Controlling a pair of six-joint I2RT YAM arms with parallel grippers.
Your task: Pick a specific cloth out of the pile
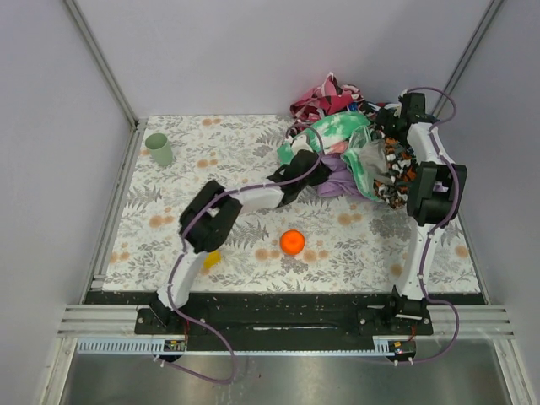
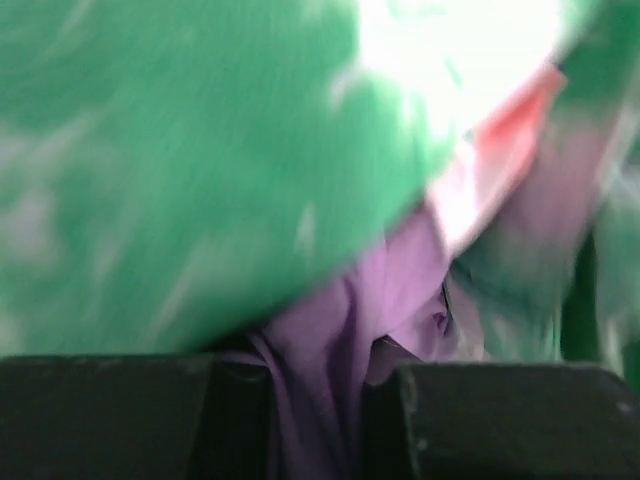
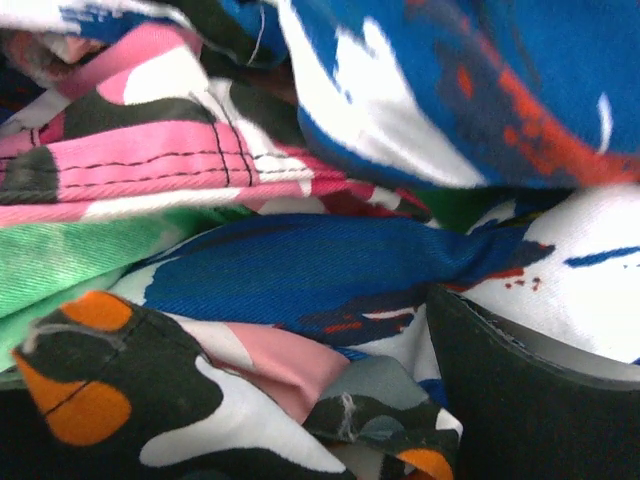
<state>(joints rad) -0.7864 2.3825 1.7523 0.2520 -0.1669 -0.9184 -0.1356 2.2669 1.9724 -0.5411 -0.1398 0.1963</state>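
Left pincer (image 1: 307, 172) is in at the near-left edge of the pile (image 1: 363, 148), and it has fabric. The lilac cloth (image 2: 400, 280) runs straight down between its two black fingers (image 2: 130, 420), which are pinched onto a fold of it. Just ahead of that pincer a green-and-white cloth (image 2: 190, 170) drapes over the lilac one, blurred in the wrist view.

Over to the right pincer (image 1: 390, 116), which is pushed into the right side of the pile. A blue-and-white cloth (image 3: 330, 270) is right in front of it, and a black-and-orange cloth (image 3: 110, 400) lies low to its left. Only one dark finger (image 3: 520, 400) shows, so I can't tell whether it's open or closed.

An orange ball (image 1: 292, 241) sits behind the left pincer, well apart from it.
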